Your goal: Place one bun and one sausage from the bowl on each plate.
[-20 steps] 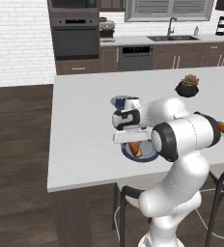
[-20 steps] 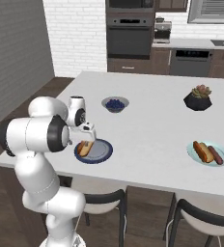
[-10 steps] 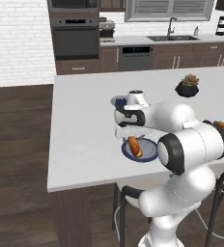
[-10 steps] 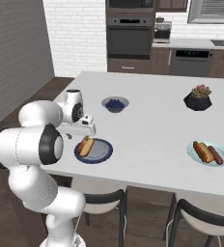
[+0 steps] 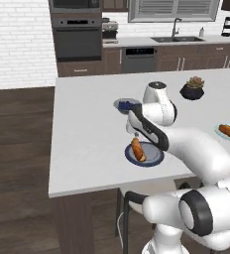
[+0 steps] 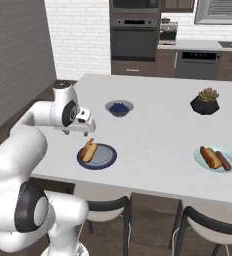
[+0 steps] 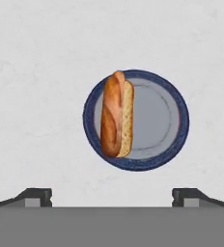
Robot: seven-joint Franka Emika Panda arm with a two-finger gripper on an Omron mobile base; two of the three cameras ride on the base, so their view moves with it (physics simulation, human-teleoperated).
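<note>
On the desk (image 6: 153, 125), the rimmed plate (image 6: 97, 156) sits near the front edge with a bun (image 6: 88, 149) on its left part. Behind it lies the berry bowl (image 6: 119, 107). Well to its right sits the other plate (image 6: 216, 159), carrying a bun (image 6: 209, 156) and sausage (image 6: 225, 160); the plant pot (image 6: 205, 102) stands behind that.

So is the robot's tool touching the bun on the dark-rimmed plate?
Apart. In the hand view the open tool hangs above, with bare counter between its fingertips and the plate holding the bun.

Bare counter (image 6: 153, 135) all around dark-rimmed plate (image 7: 172, 113); bun (image 7: 117, 114) fills plate's one side. Berry bowl (image 6: 119, 107) near beyond. Teal plate (image 6: 204, 161), plant pot (image 6: 205, 101) well apart.
</note>
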